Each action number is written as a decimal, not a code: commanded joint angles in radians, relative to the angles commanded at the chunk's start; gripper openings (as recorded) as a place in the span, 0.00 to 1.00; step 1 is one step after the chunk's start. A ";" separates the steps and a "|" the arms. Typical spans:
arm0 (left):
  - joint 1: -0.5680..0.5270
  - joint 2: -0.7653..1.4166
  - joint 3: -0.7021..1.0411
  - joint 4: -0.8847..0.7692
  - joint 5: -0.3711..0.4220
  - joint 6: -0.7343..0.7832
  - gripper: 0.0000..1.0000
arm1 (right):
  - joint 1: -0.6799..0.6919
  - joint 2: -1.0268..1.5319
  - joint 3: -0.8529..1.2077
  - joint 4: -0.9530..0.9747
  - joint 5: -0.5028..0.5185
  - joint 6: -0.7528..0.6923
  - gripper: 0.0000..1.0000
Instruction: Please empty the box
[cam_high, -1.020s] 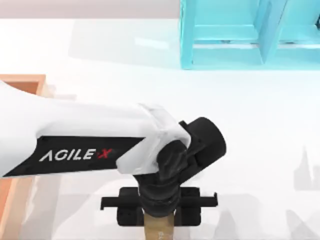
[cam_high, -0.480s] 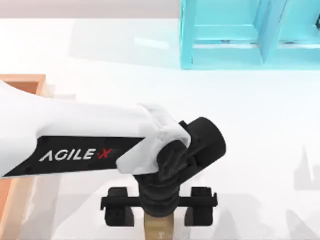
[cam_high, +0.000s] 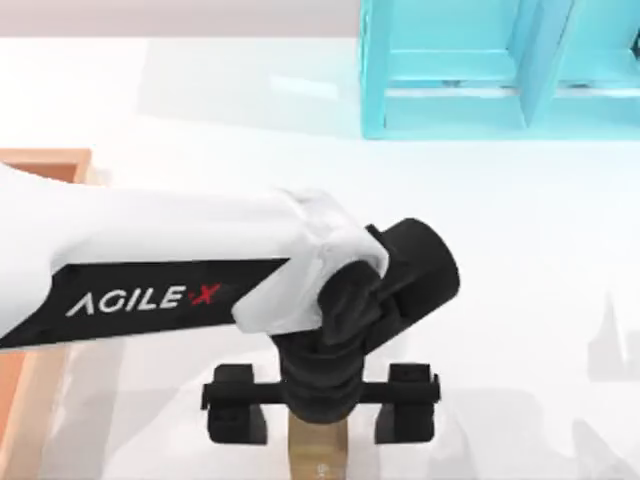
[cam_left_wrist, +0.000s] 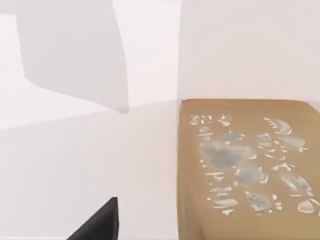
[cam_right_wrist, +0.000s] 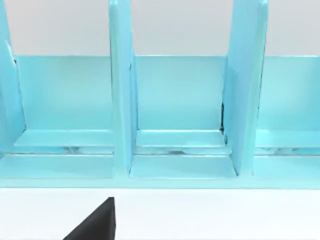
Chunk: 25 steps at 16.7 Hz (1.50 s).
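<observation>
The box (cam_high: 48, 158), a wooden tray with a tan rim and an orange-brown floor, lies at the table's left edge, mostly covered by my left arm. My left gripper (cam_high: 322, 418) hangs at the front centre of the table, open, its fingers spread wide on either side of a small tan-brown cube (cam_high: 318, 452). That cube (cam_left_wrist: 245, 170) rests on the white table and carries a pale flecked mark; one dark fingertip (cam_left_wrist: 97, 226) stands well apart from it. One fingertip (cam_right_wrist: 94, 225) of my right gripper faces the cyan shelf unit (cam_right_wrist: 175, 115).
The cyan shelf unit (cam_high: 500, 70) stands at the back right of the table. White tabletop stretches across the middle and right. My left arm's white link (cam_high: 160, 280) crosses from the left edge to the centre.
The left gripper's fingers have spread apart and let go of the tan-brown cube, which stays on the table. The left arm has shifted slightly.
</observation>
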 joint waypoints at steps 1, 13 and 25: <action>-0.001 -0.011 0.025 -0.039 0.000 0.000 1.00 | 0.000 0.000 0.000 0.000 0.000 0.000 1.00; 0.012 -0.071 0.165 -0.241 -0.001 0.012 1.00 | 0.000 0.000 0.000 0.000 0.000 0.000 1.00; 0.806 0.052 0.421 -0.397 -0.002 0.814 1.00 | 0.000 0.000 0.000 0.000 0.000 0.000 1.00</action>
